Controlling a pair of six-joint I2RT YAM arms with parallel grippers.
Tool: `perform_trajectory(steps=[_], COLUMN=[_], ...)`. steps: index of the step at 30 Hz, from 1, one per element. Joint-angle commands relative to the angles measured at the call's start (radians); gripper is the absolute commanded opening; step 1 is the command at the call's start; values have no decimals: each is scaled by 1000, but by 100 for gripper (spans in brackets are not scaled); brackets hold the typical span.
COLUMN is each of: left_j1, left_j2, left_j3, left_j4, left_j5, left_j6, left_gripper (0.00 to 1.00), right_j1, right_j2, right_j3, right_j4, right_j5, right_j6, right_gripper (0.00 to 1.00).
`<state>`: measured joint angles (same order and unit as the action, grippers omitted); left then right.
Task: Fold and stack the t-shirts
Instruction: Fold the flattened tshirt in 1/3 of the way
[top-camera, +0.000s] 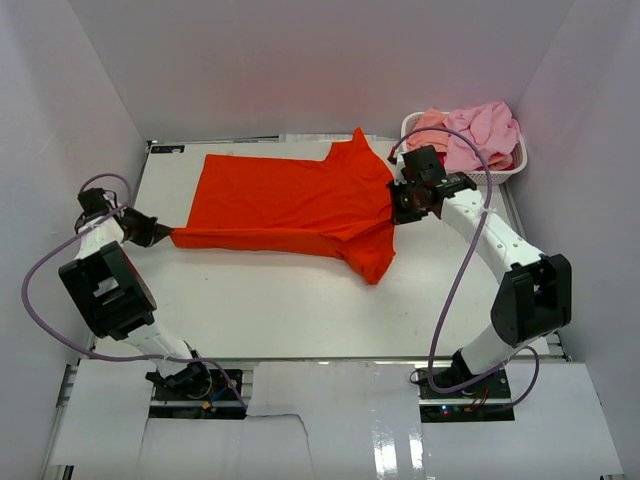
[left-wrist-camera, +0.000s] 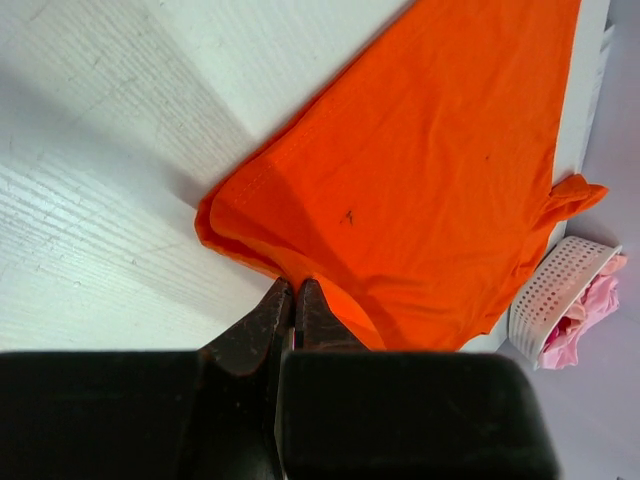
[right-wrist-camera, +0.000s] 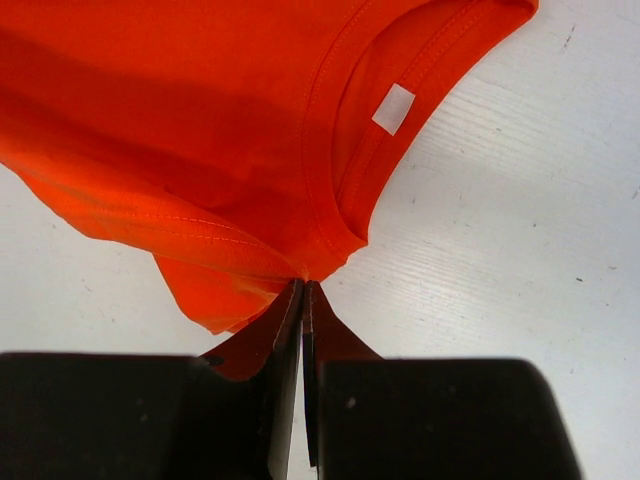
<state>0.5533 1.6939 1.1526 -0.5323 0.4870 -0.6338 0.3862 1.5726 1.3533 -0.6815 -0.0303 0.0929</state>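
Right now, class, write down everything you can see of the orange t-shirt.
The orange t-shirt is plain, bright orange-red soft cloth with short sleeves, a stitched round collar and a white tag inside the neck. It lies spread out, lightly creased, on the white table, hem toward the left arm, neck toward the right arm. The left arm's jaws are shut on a hem corner; the right arm's jaws are shut on the cloth beside the collar.
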Motion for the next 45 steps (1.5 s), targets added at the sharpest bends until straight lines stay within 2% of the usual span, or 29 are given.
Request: perform_trajectory(steps=[1, 19, 45], left_j1=[2, -184, -181], left_j2=[-13, 131, 197], left_j3=[62, 210, 289], left_j4=[9, -37, -72], left_j5=[-4, -83, -145], left_j6=[23, 31, 17], left_gripper=[0, 0, 0], right_j1=[-7, -7, -35], right_j2=[21, 116, 247], right_j3=[59, 89, 222], right_j4=[17, 51, 31], right_j5=[-13, -22, -13], right_j6=[-19, -39, -61], right_gripper=[8, 8, 8])
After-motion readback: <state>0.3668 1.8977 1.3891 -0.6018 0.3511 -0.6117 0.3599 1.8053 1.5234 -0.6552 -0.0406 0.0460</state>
